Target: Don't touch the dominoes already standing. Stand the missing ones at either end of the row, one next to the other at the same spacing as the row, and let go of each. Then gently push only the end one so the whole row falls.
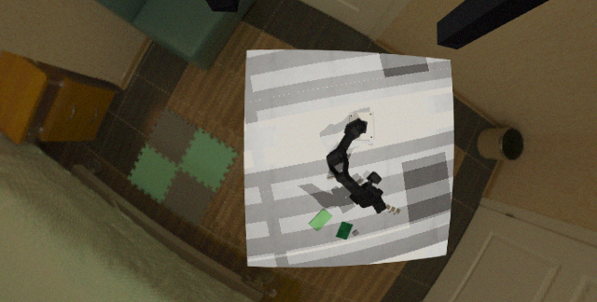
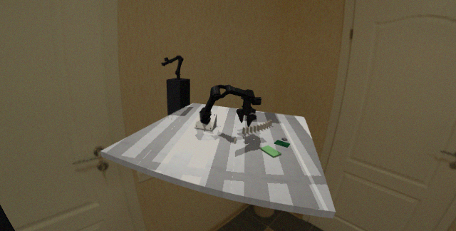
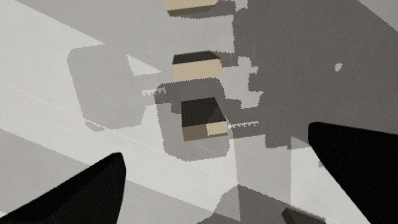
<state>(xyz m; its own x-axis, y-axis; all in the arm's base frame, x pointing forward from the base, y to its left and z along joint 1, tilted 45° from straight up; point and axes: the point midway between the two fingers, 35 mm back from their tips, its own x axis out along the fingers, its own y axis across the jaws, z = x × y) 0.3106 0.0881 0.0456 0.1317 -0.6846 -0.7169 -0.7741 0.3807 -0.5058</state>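
A row of several beige dominoes [image 1: 393,210] [image 2: 252,130] stands on the striped table; its far part runs out of the wrist view. The end domino [image 2: 244,130] [image 3: 204,132] stands upright in line with the neighbouring domino [image 3: 197,70]. My gripper [image 2: 245,122] [image 3: 218,146] is wide open and empty, above the row's end nearest the robot base, with the end domino showing between and slightly beyond its fingertips. In the top view the arm hides that end. A small beige piece [image 1: 330,177] [image 2: 234,140] lies apart from the row, nearer the base. A dark block edge [image 3: 302,216] shows low in the wrist view, too cut off to identify.
A light green block [image 1: 320,219] [image 2: 271,151], a dark green block [image 1: 344,230] [image 2: 281,143] and a small grey object [image 1: 355,232] [image 2: 284,139] lie beside the row. The arm's shadow crosses the table [image 1: 289,153] [image 2: 171,163].
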